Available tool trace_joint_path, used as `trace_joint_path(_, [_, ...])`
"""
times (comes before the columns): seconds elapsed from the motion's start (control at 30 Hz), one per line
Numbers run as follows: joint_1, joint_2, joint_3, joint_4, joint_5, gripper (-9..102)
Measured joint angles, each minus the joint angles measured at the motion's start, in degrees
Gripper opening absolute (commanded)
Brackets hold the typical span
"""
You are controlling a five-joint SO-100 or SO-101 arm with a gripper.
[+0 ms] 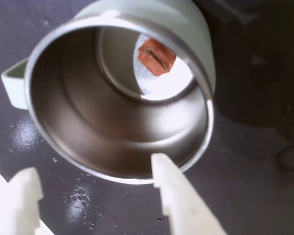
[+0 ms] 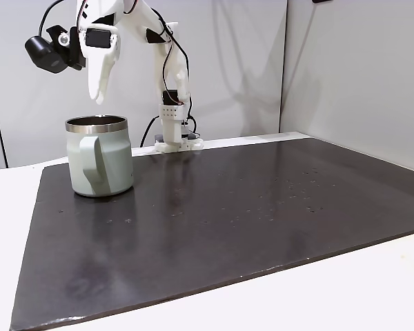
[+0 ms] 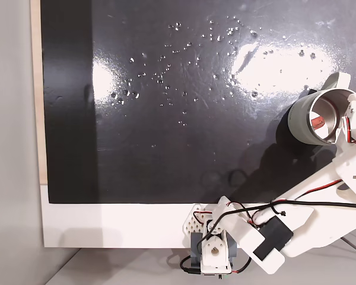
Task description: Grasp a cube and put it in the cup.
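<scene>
Lying on the steel floor of the large pale sage-green mug (image 1: 186, 29), the tiny reddish-brown cube (image 1: 157, 57) shows in the upper centre of the wrist view. At the bottom edge, the white 2-finger gripper (image 1: 95, 196) has its fingers (image 1: 179, 196) partly open, holding nothing. In a fixed view, the gripper (image 2: 99, 86) hangs above the mug (image 2: 100, 165), upper left, over the black mat (image 2: 248, 207).

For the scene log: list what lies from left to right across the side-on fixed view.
Wrist camera → gripper above the cup → arm base → bare dark mat.
</scene>
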State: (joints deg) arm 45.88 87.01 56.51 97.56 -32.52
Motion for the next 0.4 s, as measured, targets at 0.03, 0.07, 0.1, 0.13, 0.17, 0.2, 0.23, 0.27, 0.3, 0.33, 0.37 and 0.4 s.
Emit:
trace_joint_path(0.03, [-0.35, 0.0, 0.0, 0.26, 0.0, 25])
trace_joint_path(0.07, [-0.53, 0.0, 0.0, 0.35, 0.0, 25])
trace_joint_path(0.1, [-0.79, 0.0, 0.0, 0.62, 0.0, 25])
trace_joint_path(0.13, [-0.97, 0.0, 0.0, 0.62, 0.0, 25])
trace_joint_path(0.17, [-1.23, 0.0, 0.0, 0.7, 0.0, 25])
trace_joint_path(0.2, [-1.49, 0.0, 0.0, 0.7, 0.0, 25])
trace_joint_path(0.23, [-1.67, 0.0, 0.0, 0.7, 0.0, 25])
trace_joint_path(0.27, [-1.85, 0.0, 0.0, 0.7, 0.0, 25])
trace_joint_path(0.3, [-1.93, 0.0, 0.0, 0.7, 0.0, 25])
trace_joint_path(0.33, [-2.02, 0.0, 0.0, 0.88, 0.0, 25])
trace_joint_path(0.37, [-2.11, 0.0, 0.0, 1.14, 0.0, 25])
trace_joint_path(0.4, [-2.2, 0.0, 0.0, 1.32, 0.0, 25])
